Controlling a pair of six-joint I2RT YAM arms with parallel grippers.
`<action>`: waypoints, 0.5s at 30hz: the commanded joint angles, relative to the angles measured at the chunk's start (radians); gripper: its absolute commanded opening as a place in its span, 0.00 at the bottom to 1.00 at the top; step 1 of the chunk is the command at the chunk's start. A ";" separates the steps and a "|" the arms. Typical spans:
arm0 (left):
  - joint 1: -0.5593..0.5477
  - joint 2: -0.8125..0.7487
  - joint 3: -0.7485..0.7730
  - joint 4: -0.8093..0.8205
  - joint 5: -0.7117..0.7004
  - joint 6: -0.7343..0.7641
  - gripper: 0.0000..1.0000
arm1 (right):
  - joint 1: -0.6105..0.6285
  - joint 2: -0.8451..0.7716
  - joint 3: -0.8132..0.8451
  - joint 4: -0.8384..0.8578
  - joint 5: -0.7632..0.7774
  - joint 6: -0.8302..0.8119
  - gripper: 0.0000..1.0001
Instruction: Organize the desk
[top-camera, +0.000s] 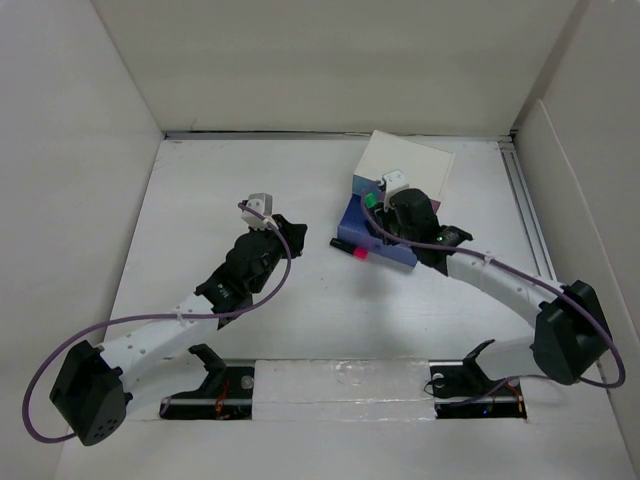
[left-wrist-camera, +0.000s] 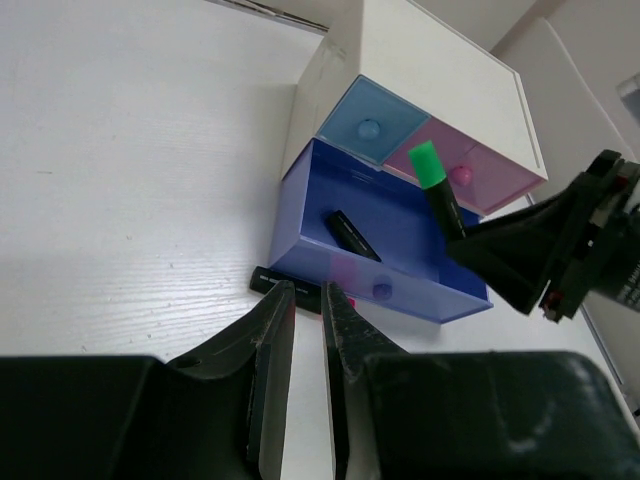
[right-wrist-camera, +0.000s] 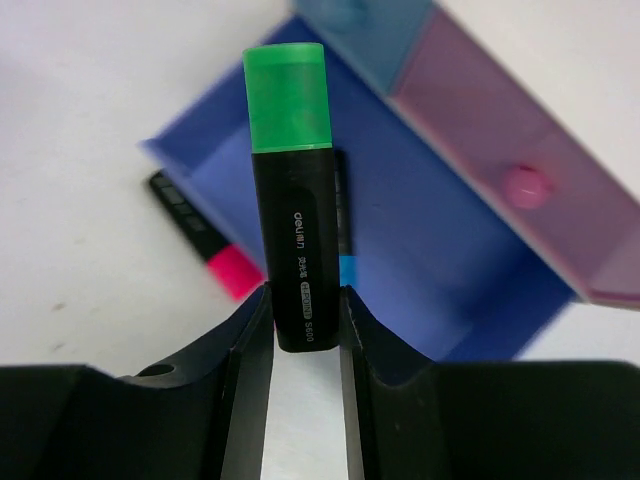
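The white desk (top-camera: 200, 200) carries a small white drawer box (top-camera: 405, 160) at the back right. Its dark blue drawer (left-wrist-camera: 400, 285) is pulled out, with a black marker (left-wrist-camera: 352, 235) lying inside. My right gripper (right-wrist-camera: 303, 300) is shut on a green-capped black highlighter (right-wrist-camera: 292, 200) and holds it above the open drawer (right-wrist-camera: 400, 230). A pink-capped black highlighter (top-camera: 350, 247) lies on the desk just in front of the drawer. My left gripper (left-wrist-camera: 308, 292) is empty, its jaws almost together. It hovers high above the desk, to the left of the pink-capped highlighter (left-wrist-camera: 272, 280).
The box's light blue drawer (left-wrist-camera: 365, 115) and pink drawer (left-wrist-camera: 470, 165) are closed. White wall panels stand on three sides of the desk. A metal rail (top-camera: 525, 200) runs along its right edge. The right arm (top-camera: 500, 280) reaches in from the right.
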 joint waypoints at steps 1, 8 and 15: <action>-0.002 -0.002 0.012 0.029 0.001 0.003 0.13 | -0.047 0.031 0.065 -0.025 0.100 -0.014 0.29; -0.002 -0.004 0.012 0.024 0.003 0.005 0.13 | -0.004 0.042 0.081 -0.006 0.091 0.017 0.58; -0.002 -0.013 0.009 0.027 0.001 0.003 0.13 | 0.069 0.015 -0.071 0.114 -0.090 0.035 0.12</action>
